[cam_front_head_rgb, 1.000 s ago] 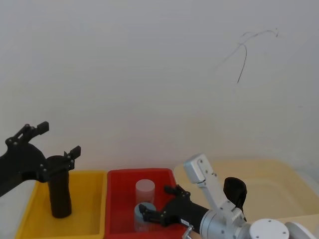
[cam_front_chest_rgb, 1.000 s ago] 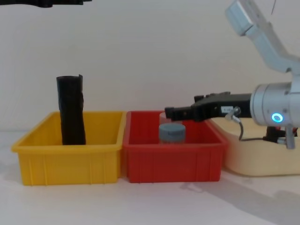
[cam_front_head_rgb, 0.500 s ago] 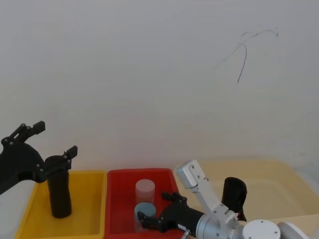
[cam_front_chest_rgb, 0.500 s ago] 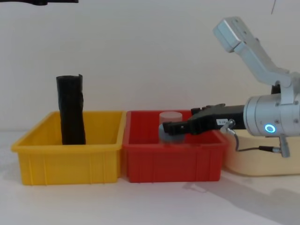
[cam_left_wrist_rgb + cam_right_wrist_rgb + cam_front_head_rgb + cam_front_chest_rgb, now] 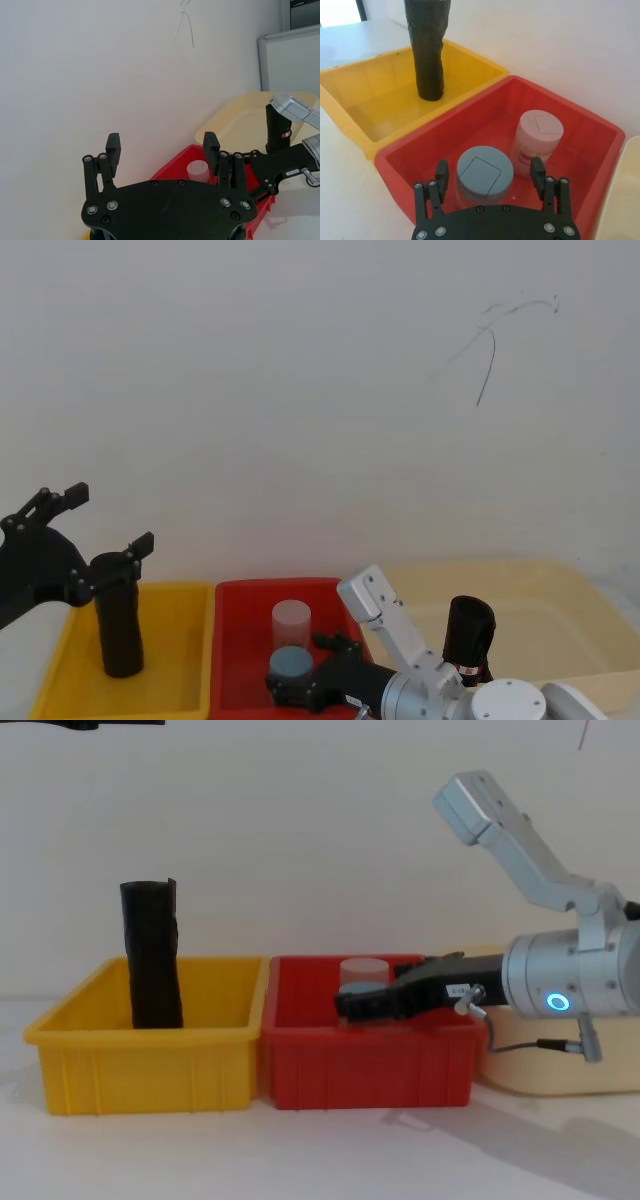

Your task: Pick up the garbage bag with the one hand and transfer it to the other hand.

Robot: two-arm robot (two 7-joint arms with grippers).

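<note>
The garbage bag (image 5: 470, 630), a black crinkled roll with a red-and-white label low on it, stands upright in the cream bin (image 5: 560, 610); it also appears in the left wrist view (image 5: 276, 125). My right gripper (image 5: 290, 685) on the silver arm is open and low inside the red bin (image 5: 240, 590), its fingers (image 5: 441, 175) on either side of a grey-lidded jar (image 5: 484, 175), well left of the bag. My left gripper (image 5: 108, 517) hangs open above the yellow bin (image 5: 180, 590), beside the top of an unlabelled black roll (image 5: 118, 625).
A pale pink jar (image 5: 537, 137) stands behind the grey one in the red bin (image 5: 370, 1070). The three bins sit side by side against a white wall: yellow (image 5: 150, 1070), red, cream (image 5: 520, 1070). Bare white table lies in front of them.
My right gripper has swung left and down into the red bin, coming over the grey-lidded jar. The left gripper shifted slightly left and then held still. Both black rolls stayed put.
</note>
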